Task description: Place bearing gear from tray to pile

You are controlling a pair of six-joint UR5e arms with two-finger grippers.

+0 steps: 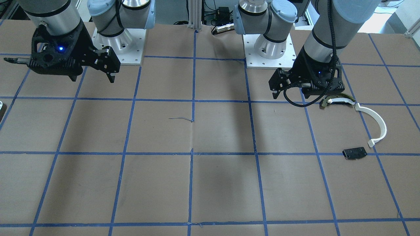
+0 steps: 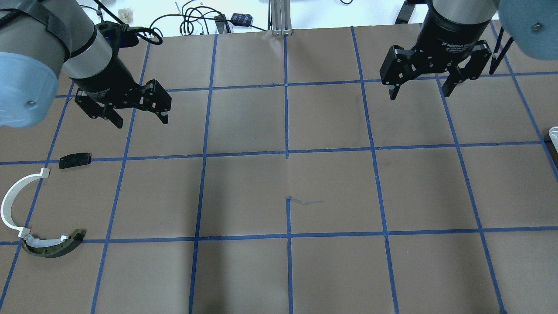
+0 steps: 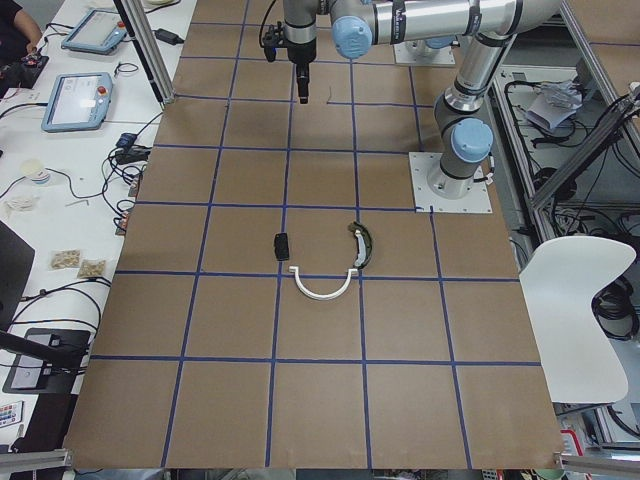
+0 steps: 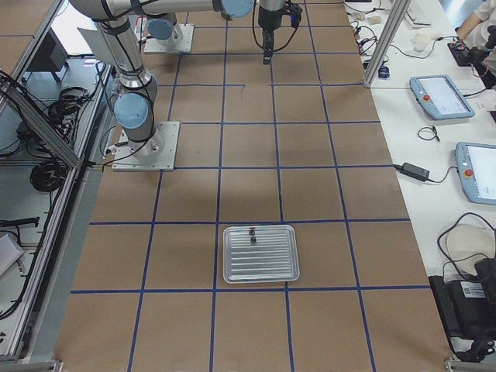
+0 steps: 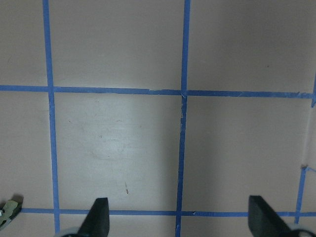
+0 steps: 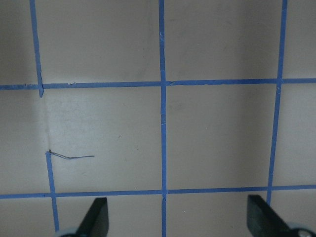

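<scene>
The brown-paper table point(image 4: 325, 194) carries a metal tray point(image 4: 261, 253) at its end on the robot's right, which shows whole only in the right-side view. Both arms hang well away from the tray, on its pile-ward side. The right gripper point(image 2: 420, 93) is the nearer of the two, its jaws spread wide with nothing between them. The left gripper point(image 2: 141, 121), farther off, is likewise spread and empty.

The pile point(image 3: 322, 291) lies farthest from the tray, at the opposite end. It is made up of a white arc strip point(image 2: 13, 200), an olive-and-silver curved piece point(image 2: 54, 246) touching the strip's end, and a black plate point(image 2: 75, 160) set a little apart.

Inside the tray, close to its rim on the pile-ward side, sit two tiny dark parts point(image 4: 252, 235), one just beside the other. They are probably the bearing gears, though too small here to be sure.

No gear has been picked up yet, so the step in hand is the fetch, and the right arm suits it. Bring the gripper squarely above one gear and turn the wrist so the fingers straddle that gear alone, touching neither its neighbour nor the rim. Descend straight, close gently, and lift above the rim before travelling.
</scene>
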